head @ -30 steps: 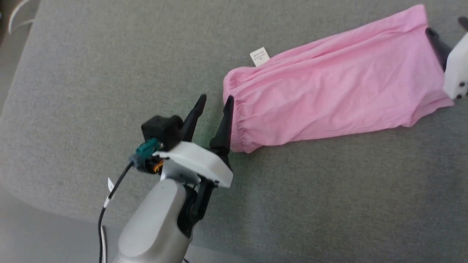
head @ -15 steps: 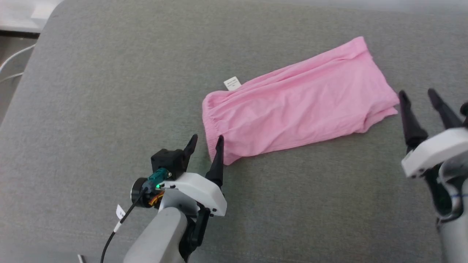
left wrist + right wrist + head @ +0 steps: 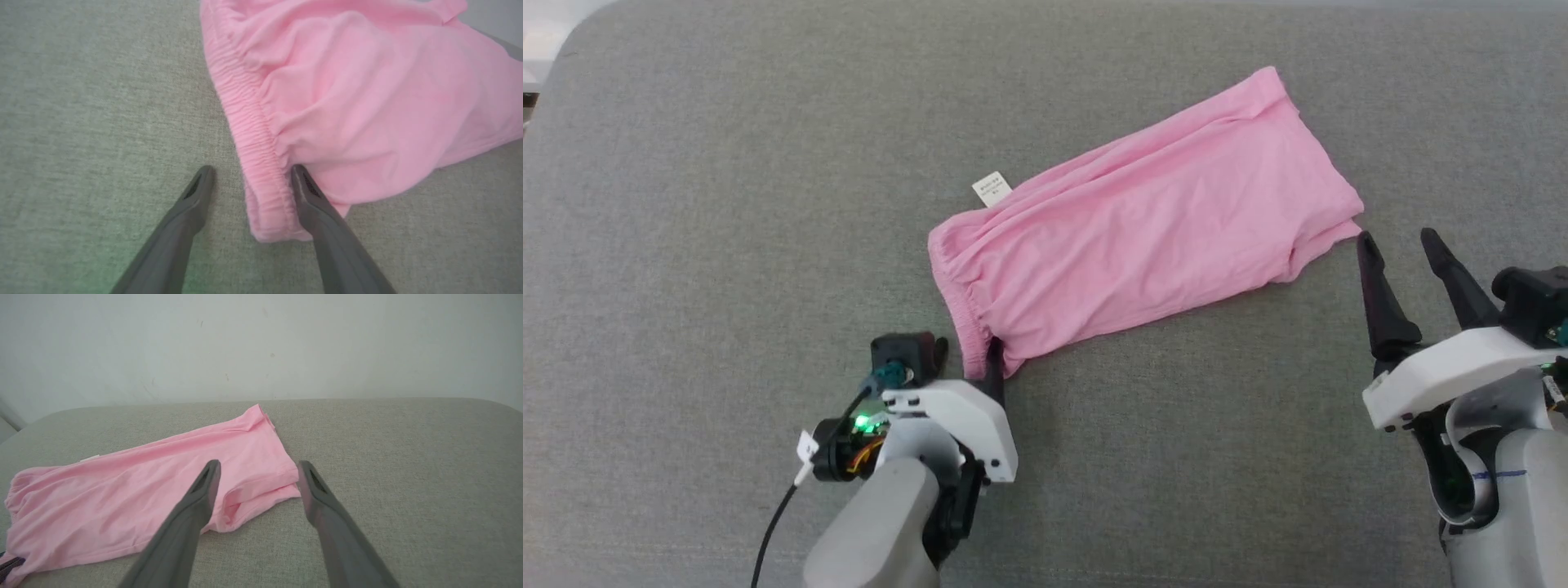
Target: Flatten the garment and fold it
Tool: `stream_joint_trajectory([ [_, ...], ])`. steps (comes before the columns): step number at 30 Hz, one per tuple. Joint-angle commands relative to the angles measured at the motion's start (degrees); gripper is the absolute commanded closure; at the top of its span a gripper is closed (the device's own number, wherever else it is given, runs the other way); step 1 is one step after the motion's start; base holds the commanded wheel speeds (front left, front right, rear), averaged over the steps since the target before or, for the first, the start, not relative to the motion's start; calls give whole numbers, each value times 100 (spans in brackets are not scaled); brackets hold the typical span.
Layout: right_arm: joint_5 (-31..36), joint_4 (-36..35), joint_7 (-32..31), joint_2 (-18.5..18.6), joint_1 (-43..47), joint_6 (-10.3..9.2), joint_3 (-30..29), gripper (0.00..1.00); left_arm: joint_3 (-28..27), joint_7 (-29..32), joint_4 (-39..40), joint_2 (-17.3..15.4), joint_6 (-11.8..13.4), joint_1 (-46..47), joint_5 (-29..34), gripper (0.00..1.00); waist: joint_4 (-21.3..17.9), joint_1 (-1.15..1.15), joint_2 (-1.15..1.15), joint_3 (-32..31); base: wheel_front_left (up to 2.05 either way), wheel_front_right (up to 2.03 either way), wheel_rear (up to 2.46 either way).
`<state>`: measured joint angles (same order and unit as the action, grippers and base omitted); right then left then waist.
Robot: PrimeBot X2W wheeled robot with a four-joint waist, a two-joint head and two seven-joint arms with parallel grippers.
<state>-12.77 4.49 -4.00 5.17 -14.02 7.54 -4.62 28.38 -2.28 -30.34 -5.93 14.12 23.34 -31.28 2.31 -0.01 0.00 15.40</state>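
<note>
My head camera looks steeply down from above the garment (image 3: 1127,237), far enough back to take in all of it on the grey cushion (image 3: 727,204), with my left gripper (image 3: 968,351) at its gathered corner and my right gripper (image 3: 1396,237) just beside its opposite end. My left wrist camera sits low and very close, facing along the fingers at that gathered corner, which the head view shares. My right wrist camera looks from farther back, nearly level, across the garment's whole length toward the pale wall (image 3: 261,343) behind it.
</note>
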Motion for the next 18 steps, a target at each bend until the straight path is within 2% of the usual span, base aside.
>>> stream_joint_trajectory([
  [1, 43, -4, -7, -17, -1, -5, 12, 0, 105, 217, -191, 56, -92, -45, -62, 0, -2, 1, 0, 23, 0, 0, 0],
  [2, 65, 13, -22, -14, -21, -5, 10, 0, 137, 298, -233, 69, -133, -34, -92, 0, 5, 1, 0, 31, 0, 0, 0],
  [3, 93, 36, -43, -8, -45, -5, 4, 0, 167, 374, -268, 83, -176, -27, -126, 7, 15, 1, 0, 39, 0, 0, 0],
  [4, 114, 62, -61, -8, -75, -5, -13, 0, 203, 427, -285, 93, -227, -16, -148, 61, 26, 1, 0, 47, 0, 0, 0],
  [5, 138, 103, -89, -11, -109, -5, -51, 0, 237, 457, -289, 102, -280, -5, -163, 100, 40, 1, 0, 55, 0, 0, 0],
  [11, 391, 513, -316, -76, -511, -5, -338, 0, 346, 411, -230, 116, -449, 65, -168, 100, 140, 1, 0, 110, 0, 0, 0],
  [18, 713, 1700, -789, -125, -1523, -5, -859, 0, 421, 292, -114, 132, -508, 178, -136, 100, 316, 1, 0, 230, 0, 0, 0],
])
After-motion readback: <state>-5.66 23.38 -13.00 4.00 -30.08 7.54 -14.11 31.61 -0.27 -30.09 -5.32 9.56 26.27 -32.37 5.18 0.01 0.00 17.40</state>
